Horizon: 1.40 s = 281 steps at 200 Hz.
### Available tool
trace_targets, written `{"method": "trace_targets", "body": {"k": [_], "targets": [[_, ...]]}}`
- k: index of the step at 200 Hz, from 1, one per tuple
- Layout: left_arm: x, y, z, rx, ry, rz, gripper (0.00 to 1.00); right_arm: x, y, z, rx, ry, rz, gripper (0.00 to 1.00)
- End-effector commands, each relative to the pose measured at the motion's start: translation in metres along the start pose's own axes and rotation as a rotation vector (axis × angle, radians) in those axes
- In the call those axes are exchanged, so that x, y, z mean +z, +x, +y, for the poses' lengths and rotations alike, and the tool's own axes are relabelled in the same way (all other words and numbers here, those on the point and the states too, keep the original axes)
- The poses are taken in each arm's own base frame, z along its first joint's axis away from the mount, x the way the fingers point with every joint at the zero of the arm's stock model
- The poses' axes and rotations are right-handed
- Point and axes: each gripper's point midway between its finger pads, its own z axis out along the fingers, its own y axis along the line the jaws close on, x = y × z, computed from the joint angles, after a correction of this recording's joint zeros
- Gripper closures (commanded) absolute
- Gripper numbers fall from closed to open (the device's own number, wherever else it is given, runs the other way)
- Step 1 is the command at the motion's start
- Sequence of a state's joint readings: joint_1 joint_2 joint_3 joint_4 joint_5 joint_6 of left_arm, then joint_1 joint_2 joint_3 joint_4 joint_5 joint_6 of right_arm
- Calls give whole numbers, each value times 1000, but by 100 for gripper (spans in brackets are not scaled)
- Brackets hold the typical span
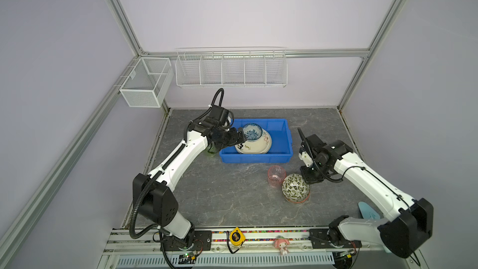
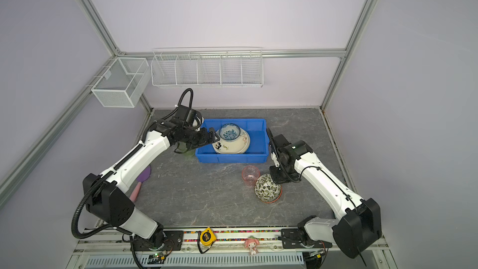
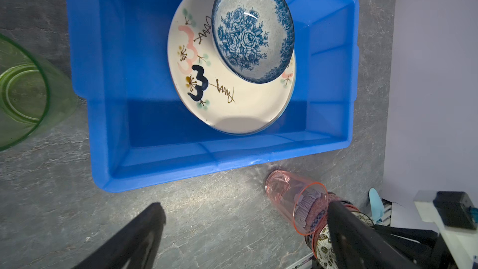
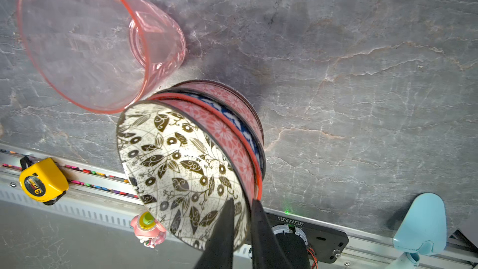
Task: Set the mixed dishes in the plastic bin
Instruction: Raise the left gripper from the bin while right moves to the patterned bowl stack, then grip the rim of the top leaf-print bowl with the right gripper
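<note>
1. Nearly shut over the rim of the cream bowl printed with dark leaves [image 4: 181, 172], the right gripper [image 4: 243, 203] does not hold it yet. This bowl tops a nested stack, with a red floral-sided bowl [image 4: 227, 128] under it, on the grey stone-look worktop [image 1: 227, 190] near the robot's base.
2. The step in hand looks like the pick of the leaf bowl: the grasp is not yet made, and the bowl sits seated in the stack, so the lift is not yet done.
3. At ten o'clock of the stack stands a translucent pink plastic cup [image 1: 276, 175], so close that I cannot tell whether its rim touches the bowl. The move after the grasp calls for a straight lift that leaves the lower bowls behind and the cup unknocked.
4. Farther off, at eleven o'clock of the stack, lies the shallow bright-blue plastic bin [image 1: 258, 154]. It holds a cream plate marked "3" [image 1: 252, 147] with a blue rose-patterned bowl [image 1: 252, 132] on it. The bin's three o'clock half is bare and seems the easiest place to set the leaf bowl down.
5. Over the bin's nine o'clock edge hangs the left gripper [image 3: 245, 204], released, its jaws wide with nothing between them. Just outside that wall stands a translucent green plastic cup [image 3: 23, 94], probably its next pick.
</note>
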<state>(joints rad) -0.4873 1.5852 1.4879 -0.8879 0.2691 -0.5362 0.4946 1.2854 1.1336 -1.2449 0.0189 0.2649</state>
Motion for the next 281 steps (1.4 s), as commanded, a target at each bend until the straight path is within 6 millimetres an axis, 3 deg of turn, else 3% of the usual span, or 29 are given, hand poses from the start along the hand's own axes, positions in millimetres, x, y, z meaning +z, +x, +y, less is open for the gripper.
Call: {"method": "trace_targets", "body": {"k": [1, 41, 76, 125, 184, 281], "targets": [[8, 5, 0, 14, 3, 25, 2, -10, 6, 3, 8, -13, -2, 83], [12, 7, -1, 16, 4, 36, 2, -6, 6, -1, 9, 11, 1, 63], [14, 8, -1, 17, 2, 39, 2, 3, 8, -3, 11, 23, 22, 55], [17, 9, -1, 16, 3, 47, 2, 15, 5, 0, 10, 10, 43, 55], [21, 11, 1, 15, 0, 57, 2, 19, 1, 3, 6, -1, 43, 67], [23, 12, 0, 14, 3, 63, 2, 20, 1, 2, -1, 9, 48, 77]]}}
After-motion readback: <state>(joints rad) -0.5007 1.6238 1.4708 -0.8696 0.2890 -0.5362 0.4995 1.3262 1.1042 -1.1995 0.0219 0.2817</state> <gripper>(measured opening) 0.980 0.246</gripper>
